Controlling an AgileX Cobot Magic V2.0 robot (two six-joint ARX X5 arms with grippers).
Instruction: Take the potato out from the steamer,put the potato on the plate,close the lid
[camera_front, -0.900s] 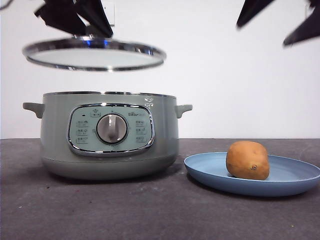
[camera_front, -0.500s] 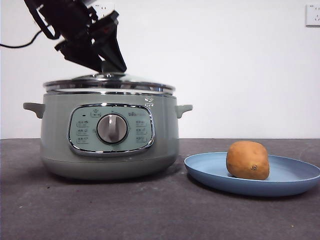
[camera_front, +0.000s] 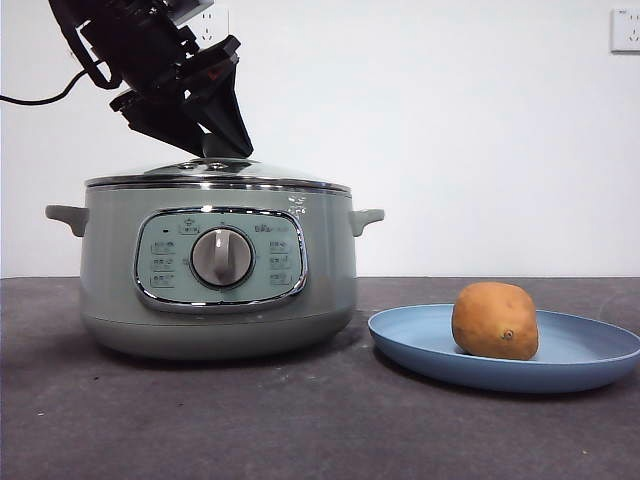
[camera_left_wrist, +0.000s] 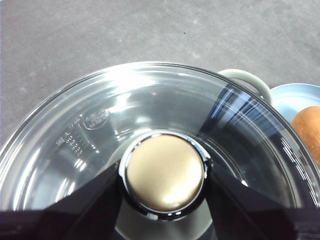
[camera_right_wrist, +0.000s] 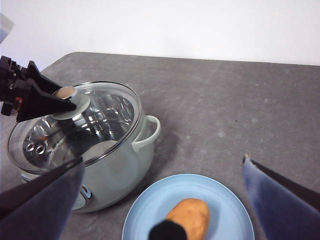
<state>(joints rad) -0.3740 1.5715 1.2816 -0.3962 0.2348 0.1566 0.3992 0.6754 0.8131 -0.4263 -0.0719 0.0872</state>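
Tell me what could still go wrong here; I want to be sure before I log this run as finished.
The left gripper is shut on the lid's knob, with the lid seated on the steamer. Rising before it opens could lift or tilt the lid again. The right gripper hangs open above the potato on the plate; dropping could nudge it.

The lid (camera_front: 217, 174)'s knob (camera_front: 220, 146) sat mostly hidden behind the left gripper (camera_front: 222, 143) in the front view. The plate (camera_front: 420, 340)'s right rim ran off frame. The steamer (camera_front: 100, 260)'s panel symbols were too small to read.
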